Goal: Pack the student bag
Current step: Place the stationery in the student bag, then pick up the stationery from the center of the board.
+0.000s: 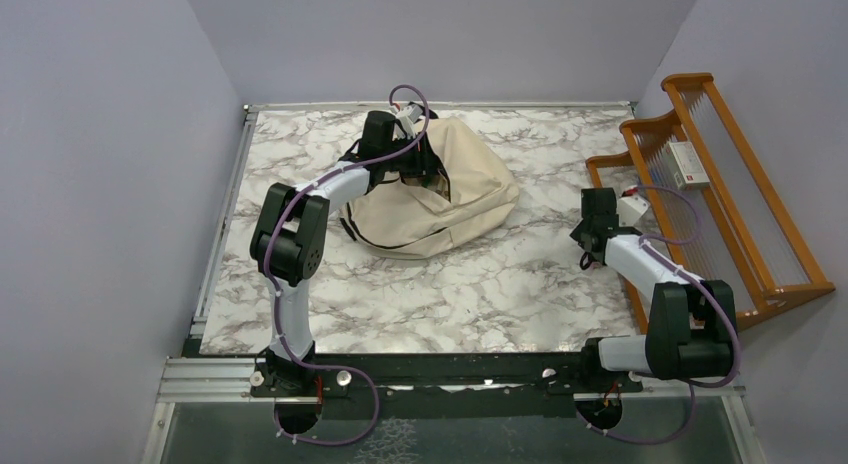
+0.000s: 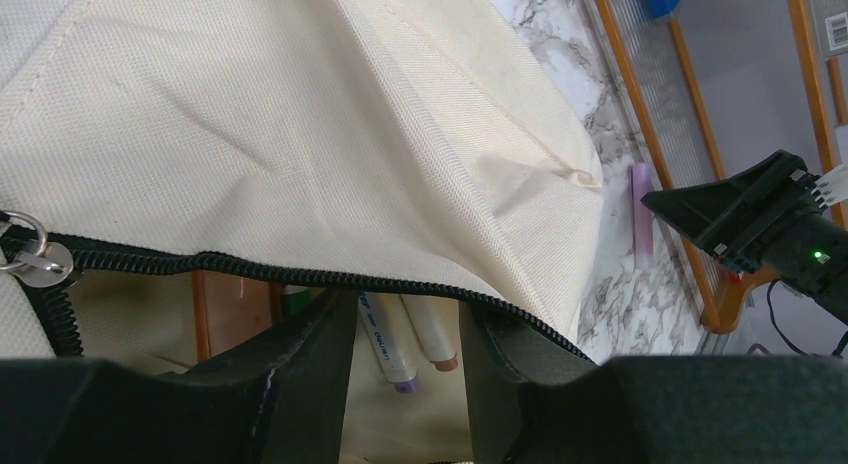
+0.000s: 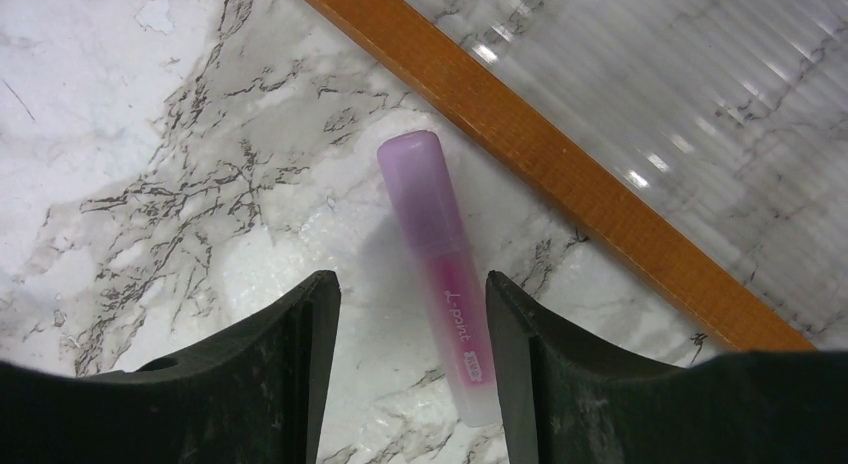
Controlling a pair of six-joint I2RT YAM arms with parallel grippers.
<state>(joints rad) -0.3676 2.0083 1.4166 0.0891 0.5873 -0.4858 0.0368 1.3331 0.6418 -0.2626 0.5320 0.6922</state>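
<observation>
Judging the student bag (image 1: 470,184) floppy, I'm favouring its zipper lip (image 2: 250,267); left tool (image 2: 408,319) half-parted there, right tool (image 3: 410,294) wide.

Top cam's looking down from high behind the near edge at the whole table (image 1: 450,284). Left wrist cam's sitting close up against the student bag (image 2: 300,134). Right one's hovering near a pink marker (image 3: 440,264), and both wrist cams are catching it.

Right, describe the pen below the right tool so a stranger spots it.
Find the orange wooden rack on the marble table's right side. Just off its rail lies a highlighter. It is translucent pink with a lilac cap, the only pen on bare tabletop.
</observation>
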